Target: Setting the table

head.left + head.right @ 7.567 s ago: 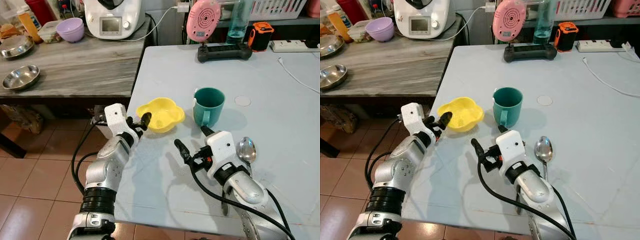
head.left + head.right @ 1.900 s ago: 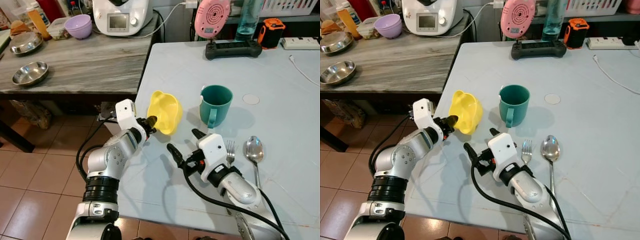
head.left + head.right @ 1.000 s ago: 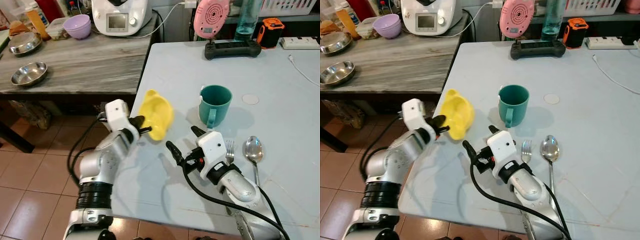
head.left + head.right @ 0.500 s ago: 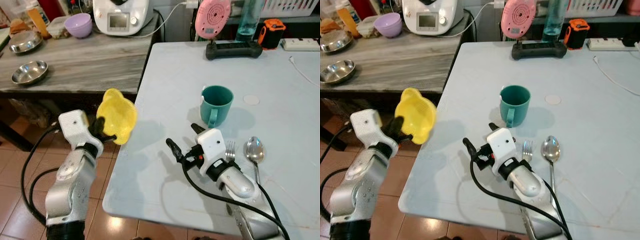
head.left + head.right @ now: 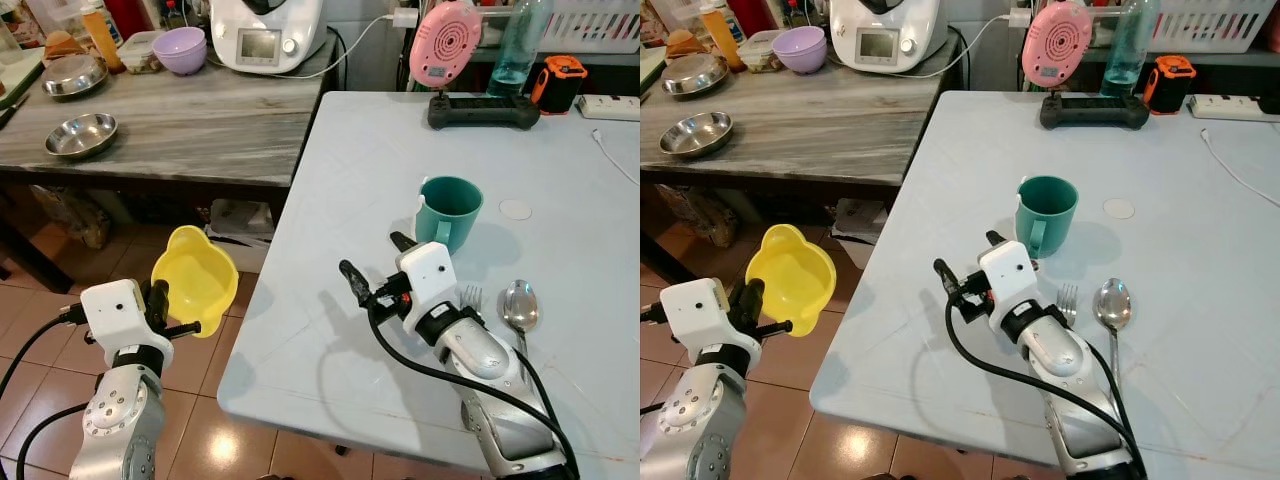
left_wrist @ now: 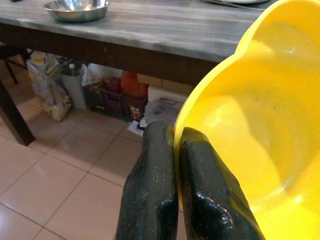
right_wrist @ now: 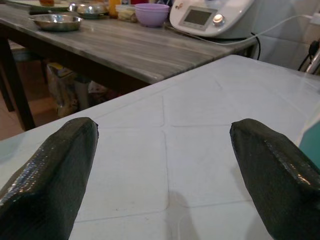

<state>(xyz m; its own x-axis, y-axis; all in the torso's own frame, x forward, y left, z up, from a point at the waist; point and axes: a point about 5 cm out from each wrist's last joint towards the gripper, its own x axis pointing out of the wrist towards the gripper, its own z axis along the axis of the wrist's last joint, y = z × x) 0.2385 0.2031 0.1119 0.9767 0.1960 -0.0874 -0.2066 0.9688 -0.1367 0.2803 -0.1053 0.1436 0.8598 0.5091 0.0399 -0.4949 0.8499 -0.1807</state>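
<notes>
Your left gripper (image 5: 172, 312) is clamped on the rim of the yellow bowl (image 5: 195, 279), its two black fingers (image 6: 155, 185) pinching the edge together. You hold the bowl tilted above the tiled floor (image 5: 210, 440), off the left edge of the pale blue table (image 5: 350, 160). Your right gripper (image 5: 372, 268) rests low over the near part of the table with its fingers spread wide apart and nothing between them. Just to its far right stands the teal mug (image 5: 447, 211). A fork (image 5: 472, 298) and a spoon (image 5: 521, 304) lie side by side to the right of your right wrist. A grey wooden counter (image 5: 170, 120) stands to the far left.
</notes>
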